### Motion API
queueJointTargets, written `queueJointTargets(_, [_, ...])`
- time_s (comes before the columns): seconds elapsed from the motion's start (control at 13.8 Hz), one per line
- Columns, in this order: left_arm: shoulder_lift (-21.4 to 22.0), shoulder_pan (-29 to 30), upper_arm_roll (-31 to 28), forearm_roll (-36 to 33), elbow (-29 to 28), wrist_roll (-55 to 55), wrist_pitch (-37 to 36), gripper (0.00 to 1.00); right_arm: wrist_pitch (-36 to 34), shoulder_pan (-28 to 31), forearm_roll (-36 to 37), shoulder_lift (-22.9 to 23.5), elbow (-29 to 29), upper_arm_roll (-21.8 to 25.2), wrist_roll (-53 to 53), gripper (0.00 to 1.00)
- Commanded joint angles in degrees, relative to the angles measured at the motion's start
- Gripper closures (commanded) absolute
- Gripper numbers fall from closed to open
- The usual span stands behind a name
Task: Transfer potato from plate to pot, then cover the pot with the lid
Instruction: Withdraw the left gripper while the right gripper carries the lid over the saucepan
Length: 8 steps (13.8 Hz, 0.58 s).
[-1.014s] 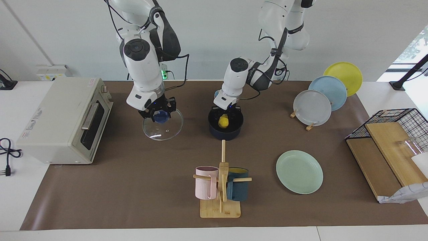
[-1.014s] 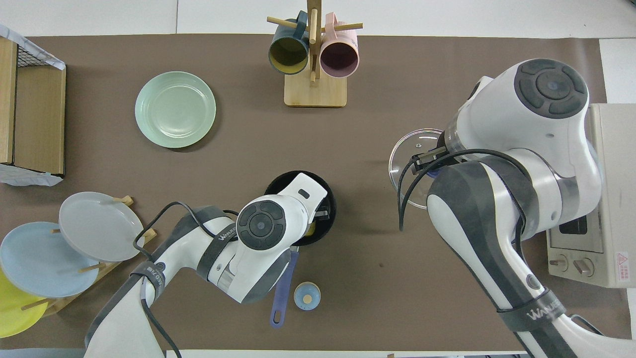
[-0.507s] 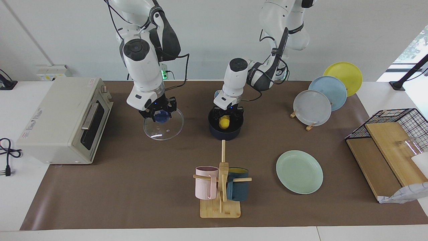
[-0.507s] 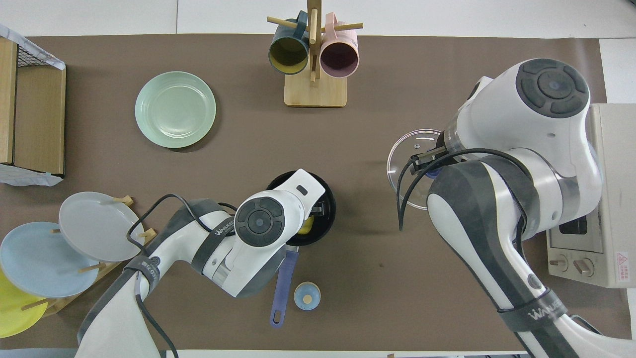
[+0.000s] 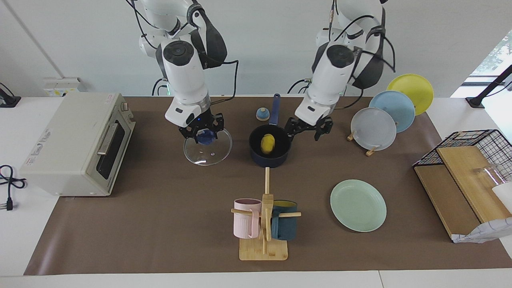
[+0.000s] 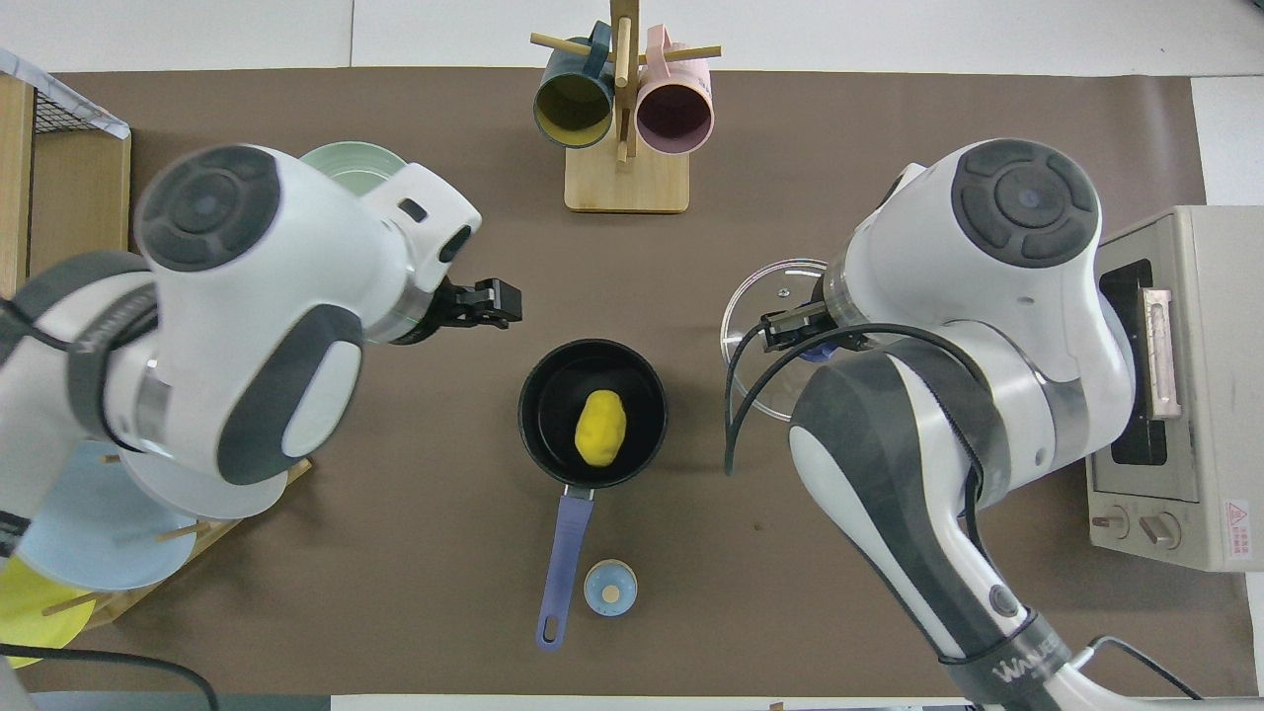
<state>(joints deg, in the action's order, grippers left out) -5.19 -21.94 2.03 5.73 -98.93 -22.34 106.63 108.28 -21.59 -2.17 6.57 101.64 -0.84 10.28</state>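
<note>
The yellow potato lies inside the dark navy pot, also in the overhead view, potato and pot. The pot's blue handle points toward the robots. My left gripper is open and empty, raised beside the pot toward the left arm's end of the table; in the overhead view the left gripper shows too. My right gripper is shut on the blue knob of the glass lid and holds it high over the mat beside the pot. The mint-green plate is bare.
A small blue-topped bell sits beside the pot handle. A mug rack stands farther from the robots than the pot. A toaster oven is at the right arm's end. Racked plates and a wire basket are at the left arm's end.
My left gripper has let go of the potato in the pot, risen and drawn back toward the left arm's end. My right gripper has carried the lid toward the pot.
</note>
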Motion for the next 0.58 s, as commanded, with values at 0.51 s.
queueJointTargets(0.51, [3.1,20.8,0.3,-2.8,8.0,24.8,-15.7,0.0,0.5,-18.0,4.8,12.6,-13.5,-0.3,27.1,1.0])
